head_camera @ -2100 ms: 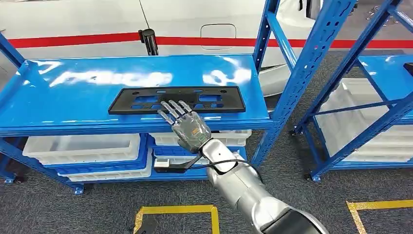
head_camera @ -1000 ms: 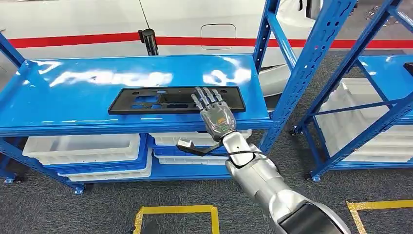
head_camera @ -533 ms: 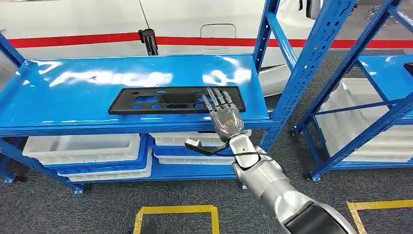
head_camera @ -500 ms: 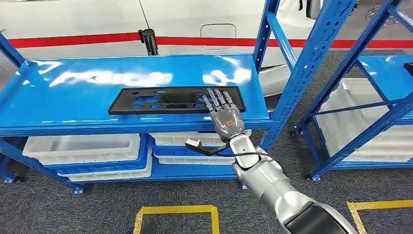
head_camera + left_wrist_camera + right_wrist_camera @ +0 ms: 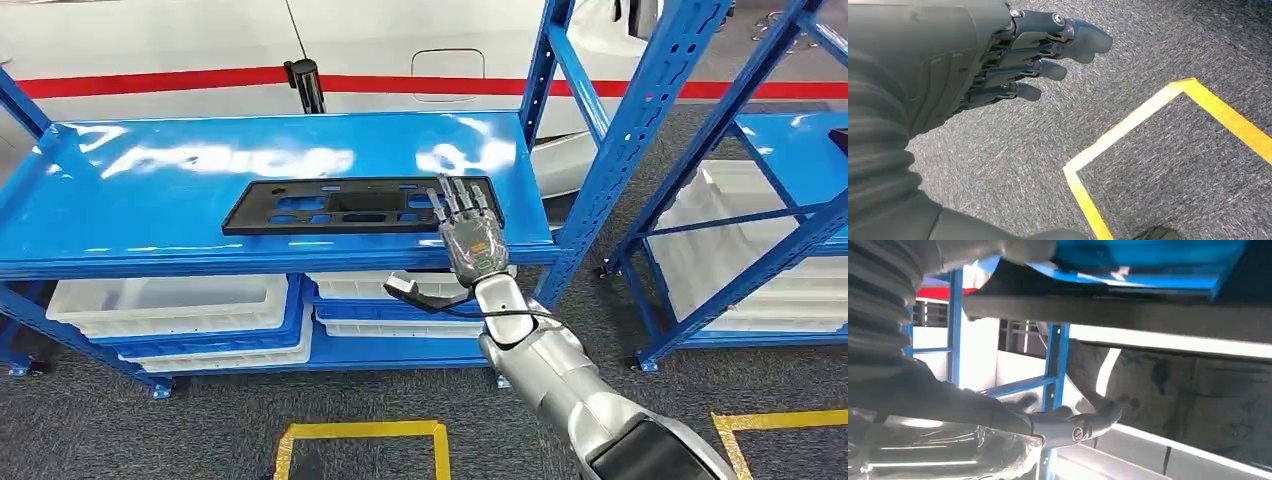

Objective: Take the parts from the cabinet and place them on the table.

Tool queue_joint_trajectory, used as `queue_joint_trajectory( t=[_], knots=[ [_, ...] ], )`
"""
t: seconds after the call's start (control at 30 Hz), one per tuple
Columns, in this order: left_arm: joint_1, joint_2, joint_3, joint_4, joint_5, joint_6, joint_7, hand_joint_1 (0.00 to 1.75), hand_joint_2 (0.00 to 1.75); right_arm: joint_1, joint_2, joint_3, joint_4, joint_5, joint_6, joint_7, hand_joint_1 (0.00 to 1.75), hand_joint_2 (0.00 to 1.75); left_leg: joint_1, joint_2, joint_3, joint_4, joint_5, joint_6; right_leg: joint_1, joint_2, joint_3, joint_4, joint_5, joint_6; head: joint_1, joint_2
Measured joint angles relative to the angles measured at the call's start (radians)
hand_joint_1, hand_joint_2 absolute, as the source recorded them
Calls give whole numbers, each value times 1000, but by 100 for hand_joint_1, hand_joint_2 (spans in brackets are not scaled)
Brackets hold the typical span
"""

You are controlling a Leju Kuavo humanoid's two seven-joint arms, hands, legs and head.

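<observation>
The flat black plastic plate with rectangular cut-outs (image 5: 362,205) lies on the glossy blue metal shelf top (image 5: 150,200), toward the front edge and right of centre, so by my read nothing is lifted yet and the whole carry to the table is ahead. The right hand (image 5: 470,238) is over the plate's right end, fingers spread above, thumb hidden under the hand, holding nothing. The left hand (image 5: 1013,60) hangs over grey carpet (image 5: 998,165) by yellow floor tape (image 5: 1128,130), fingers loosely apart, empty. Room looks generous toward the robot off the front edge; tighter rightward, where the blue perforated upright (image 5: 640,130) stands near the plate's end. White plastic bins (image 5: 170,300) sit underneath.
</observation>
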Motion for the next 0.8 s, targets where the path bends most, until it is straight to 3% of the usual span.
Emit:
queue_joint_trajectory(
  t=[0.03, 0.1, 0.27, 0.73, 0.77, 0.8],
  knots=[
    [1, -1, -2, 0, 0, 0, 0, 0, 175, -1, -1, 0, -2, 0, 0, 1, 126, 175, 0, 0, 0, 0, 0, 0, 0, 0, 0, 0, 0, 0, 0, 0],
    [2, -3, -2, 1, 0, -2, 0, 0, 175, -2, -3, 0, -2, 0, 0, 1, 127, 175, 0, 0, 0, 0, 0, 0, 0, 0, 0, 0, 0, 0, 0, 0],
    [4, -6, -3, 1, 0, -3, -2, 0, 175, -6, -5, 0, -2, 0, 0, 19, 157, 175, 0, 0, 0, 0, 0, 0, 0, 0, 0, 0, 0, 0, 0, 0],
    [13, -13, -26, 5, -24, -9, -17, 0, 175, -4, 0, 20, 47, 0, 0, -17, 159, 175, 0, 0, 0, 0, 0, 0, 0, 0, 0, 0, 0, 0, 0, 0],
    [13, -13, -31, 5, -27, -9, -16, 0, 175, -4, 2, 31, 53, 0, 0, -15, 175, 175, 0, 0, 0, 0, 0, 0, 0, 0, 0, 0, 0, 0, 0, 0],
    [13, -13, -34, 5, -29, -8, -16, 0, 175, -1, 4, 39, 58, 0, 0, -15, 169, 175, 0, 0, 0, 0, 0, 0, 0, 0, 0, 0, 0, 0, 0, 0]
  ],
)
